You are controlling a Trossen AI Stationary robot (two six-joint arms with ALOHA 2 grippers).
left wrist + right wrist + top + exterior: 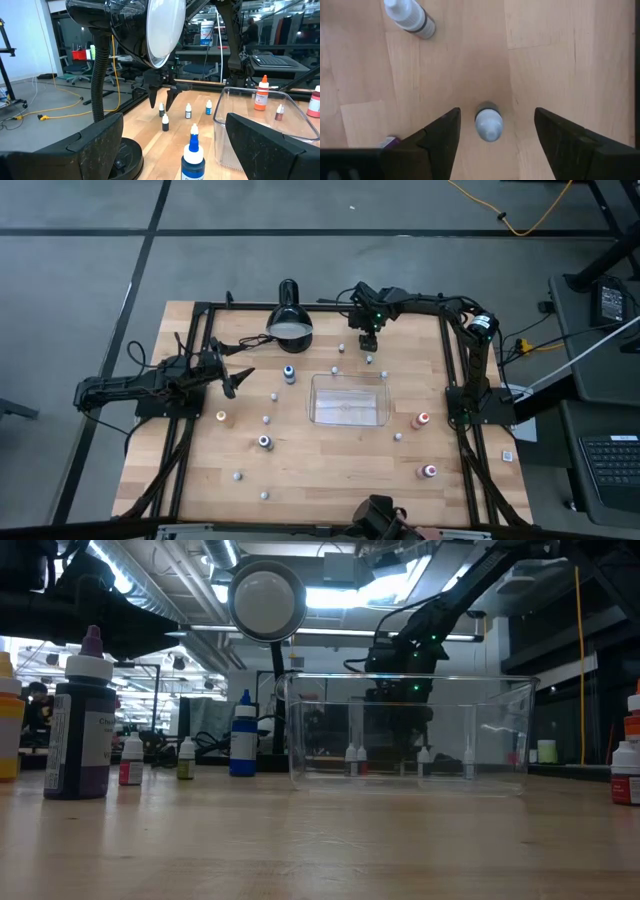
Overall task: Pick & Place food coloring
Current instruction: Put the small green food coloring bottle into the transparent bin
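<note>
Right pincer (492,131) straddles a pale-capped food coloring bottle (488,121) — fingers apart, not touching it.

Overhead, table-level and two wrist views, all but the right wrist one sharing the clear tray (348,399).

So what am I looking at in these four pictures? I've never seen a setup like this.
Two robot arms work at a wooden table. One picture looks straight down, one looks level across the tabletop, and two come from cameras on the arms' wrists. Tiny food coloring bottles stand scattered around a clear plastic tray, which looks empty, near a black desk lamp. The right tool hangs over one small bottle, fingers on either side, not yet touching. The left tool waits open at the table's left side. Nothing is held.
</note>
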